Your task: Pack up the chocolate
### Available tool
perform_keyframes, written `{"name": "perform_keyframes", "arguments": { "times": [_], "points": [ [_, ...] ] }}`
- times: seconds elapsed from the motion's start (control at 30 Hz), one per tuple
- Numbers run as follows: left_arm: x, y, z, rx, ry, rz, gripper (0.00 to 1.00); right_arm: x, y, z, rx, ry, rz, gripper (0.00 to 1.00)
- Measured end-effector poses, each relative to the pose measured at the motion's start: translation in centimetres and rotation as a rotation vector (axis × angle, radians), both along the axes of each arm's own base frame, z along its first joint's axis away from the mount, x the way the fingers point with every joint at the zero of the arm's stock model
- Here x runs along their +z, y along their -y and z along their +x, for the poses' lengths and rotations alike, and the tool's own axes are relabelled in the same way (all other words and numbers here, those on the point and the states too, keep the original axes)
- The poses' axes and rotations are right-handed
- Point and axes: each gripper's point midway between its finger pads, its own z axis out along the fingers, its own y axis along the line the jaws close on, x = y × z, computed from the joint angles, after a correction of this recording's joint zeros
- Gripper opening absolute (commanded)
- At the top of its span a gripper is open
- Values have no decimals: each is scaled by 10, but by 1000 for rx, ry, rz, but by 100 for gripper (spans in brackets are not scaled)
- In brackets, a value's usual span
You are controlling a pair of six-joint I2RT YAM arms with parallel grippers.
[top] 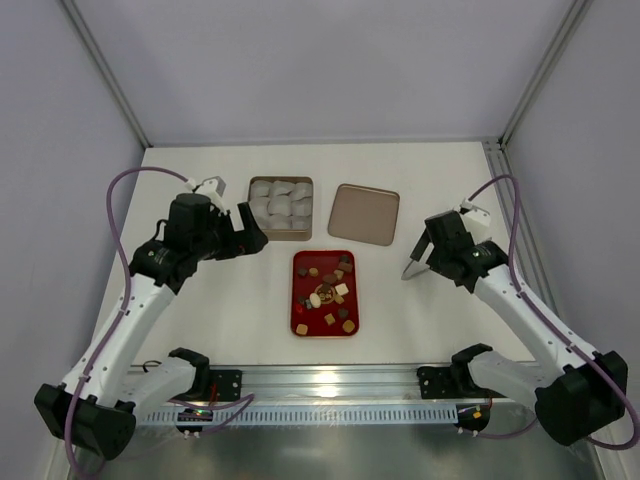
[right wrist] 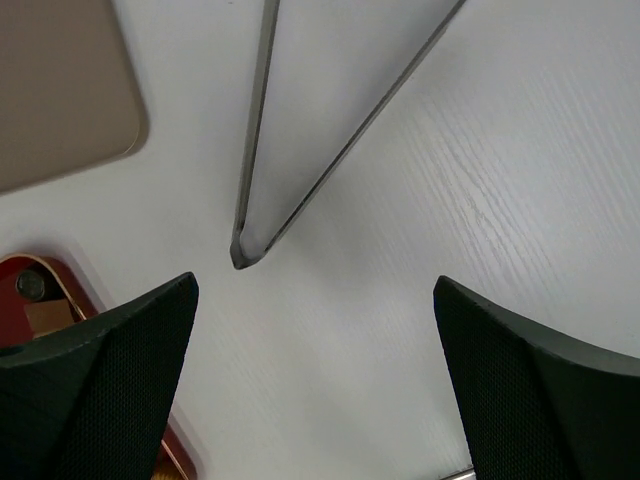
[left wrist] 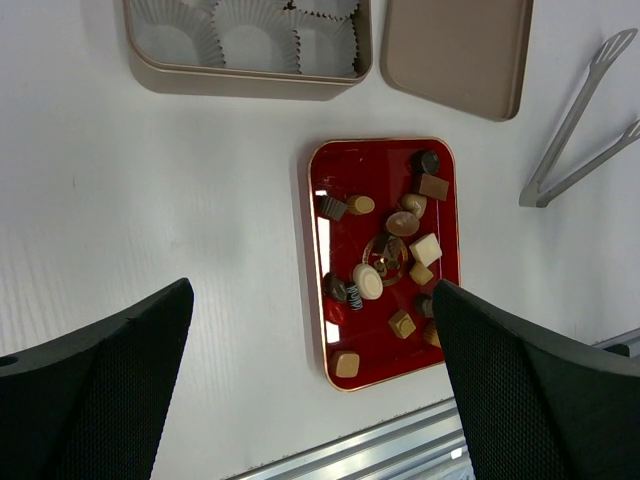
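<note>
Here both the left jaws and the right jaws stand wide apart and hold nothing. The chocolate (left wrist: 425, 248) lies loose in the red tray (left wrist: 375, 165) mid-desk, just in front of the tin (left wrist: 250, 85) of paper cups. Each piece looks light, hard, easily scuffed and probably slippery. It is likely best pinched singly across its flat sides, perhaps with the tongs (right wrist: 245, 250) near the right jaws.

Counter (right wrist: 480, 200): white, matt, faint wood-grain texture. Red tray (left wrist: 340, 170): glossy, reflective. Chocolate (left wrist: 425, 248): smooth-faced pieces. Box (left wrist: 240, 85) and lid (left wrist: 455, 50): matt beige metal. Cups (left wrist: 245, 40): white crinkled paper. Tongs (right wrist: 255, 120): smooth grey metal
</note>
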Motion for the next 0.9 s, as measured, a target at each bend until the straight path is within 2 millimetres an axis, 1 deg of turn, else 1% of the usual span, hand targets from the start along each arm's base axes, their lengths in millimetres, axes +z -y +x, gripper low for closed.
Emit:
{"name": "perform_keyframes", "arguments": {
  "times": [0.1, 0.2, 0.3, 0.47, 0.67, 0.9],
  "points": [
    [-1, 0, 0, -2, -3, 1, 100, -22, 7, 10, -49, -53, 30, 100],
    [0, 1, 1, -5, 2, 0, 100, -41, 12, 17, -84, -102, 57, 100],
    [-1, 1, 2, -7, 2, 1, 100, -49, 15, 26, -119, -108, 86, 100],
    [-4, 2, 4, -17, -4, 12, 100, -60, 14, 41, -161, -103, 120, 100],
    [-8, 3, 6, -24, -16, 20, 100, -87, 10, 49, -208, -156, 141, 100],
    [-9, 5, 6, -31, -19, 16, 100, -106, 6, 60, -255, -181, 159, 100]
  ]
}}
